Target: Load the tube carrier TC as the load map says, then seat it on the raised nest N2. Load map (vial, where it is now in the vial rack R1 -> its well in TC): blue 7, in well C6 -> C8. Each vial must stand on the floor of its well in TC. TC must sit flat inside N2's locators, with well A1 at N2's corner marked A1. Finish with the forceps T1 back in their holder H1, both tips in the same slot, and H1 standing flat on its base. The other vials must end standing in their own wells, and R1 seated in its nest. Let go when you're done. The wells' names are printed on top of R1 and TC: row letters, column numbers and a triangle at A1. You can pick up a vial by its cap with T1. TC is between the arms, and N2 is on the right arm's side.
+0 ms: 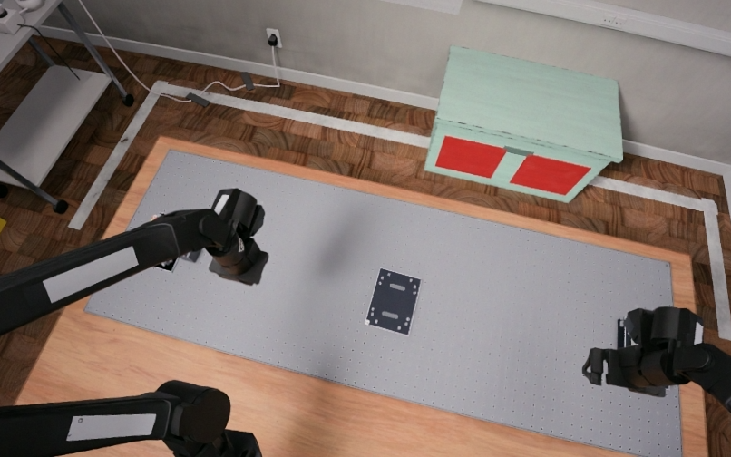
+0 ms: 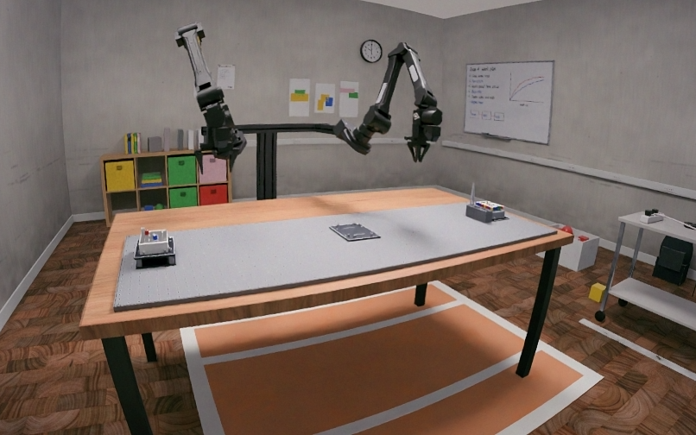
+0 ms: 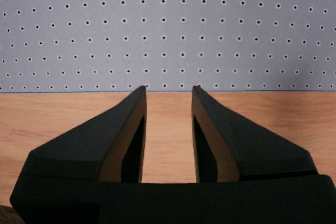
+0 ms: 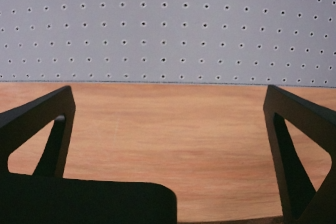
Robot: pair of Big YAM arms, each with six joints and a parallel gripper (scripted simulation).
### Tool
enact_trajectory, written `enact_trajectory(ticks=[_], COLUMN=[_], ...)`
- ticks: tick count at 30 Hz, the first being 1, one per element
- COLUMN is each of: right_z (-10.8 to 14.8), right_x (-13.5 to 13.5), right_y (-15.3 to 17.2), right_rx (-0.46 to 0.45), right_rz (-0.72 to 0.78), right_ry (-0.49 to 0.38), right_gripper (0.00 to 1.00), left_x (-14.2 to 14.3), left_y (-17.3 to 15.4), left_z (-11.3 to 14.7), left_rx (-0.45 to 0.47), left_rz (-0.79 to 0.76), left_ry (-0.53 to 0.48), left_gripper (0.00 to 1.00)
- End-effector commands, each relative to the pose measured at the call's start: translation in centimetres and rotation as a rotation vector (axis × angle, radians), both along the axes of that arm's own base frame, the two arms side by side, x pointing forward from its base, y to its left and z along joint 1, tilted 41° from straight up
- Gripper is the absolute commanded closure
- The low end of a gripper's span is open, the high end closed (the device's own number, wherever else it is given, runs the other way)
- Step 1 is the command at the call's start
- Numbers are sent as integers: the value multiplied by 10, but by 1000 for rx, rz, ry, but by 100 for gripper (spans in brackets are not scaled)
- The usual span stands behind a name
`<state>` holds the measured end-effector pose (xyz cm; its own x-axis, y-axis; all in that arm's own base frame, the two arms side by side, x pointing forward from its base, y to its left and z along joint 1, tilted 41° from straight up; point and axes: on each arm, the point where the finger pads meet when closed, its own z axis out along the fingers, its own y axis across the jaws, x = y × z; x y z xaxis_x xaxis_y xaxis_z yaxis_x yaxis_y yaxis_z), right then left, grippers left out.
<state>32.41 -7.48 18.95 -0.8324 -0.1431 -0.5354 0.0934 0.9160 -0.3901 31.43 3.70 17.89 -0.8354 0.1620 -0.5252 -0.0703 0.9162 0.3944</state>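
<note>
The carrier TC was on the raised nest N2, lower than the right gripper and apart from it; in the top view the right arm mostly hid it. This gripper was wide and held nothing. The left gripper was narrow, also with nothing, well apart from TC. I counted one carrier, one raised nest, one flat plate, one rack R1, one holder H1, and one forceps T1 upright in it. In TC, one red cap and one blue cap were visible; the caps in R1 were too small to count.
</note>
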Motion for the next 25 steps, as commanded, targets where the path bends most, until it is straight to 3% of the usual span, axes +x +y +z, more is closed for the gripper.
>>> enact_trajectory(ticks=[1,5,25], right_z=[-2,-5,4], right_x=[-11,-18,-10], right_y=[14,26,23], right_rx=[24,24,22], right_rz=[-19,-19,-21], right_ry=[-11,-11,-27], right_gripper=[0,0,0], left_x=[4,4,4], left_y=[0,0,0], left_z=[10,10,10], left_rx=[-5,-5,-5], left_rz=[10,10,10], left_ry=[-22,-22,-22], left_gripper=[76,76,76])
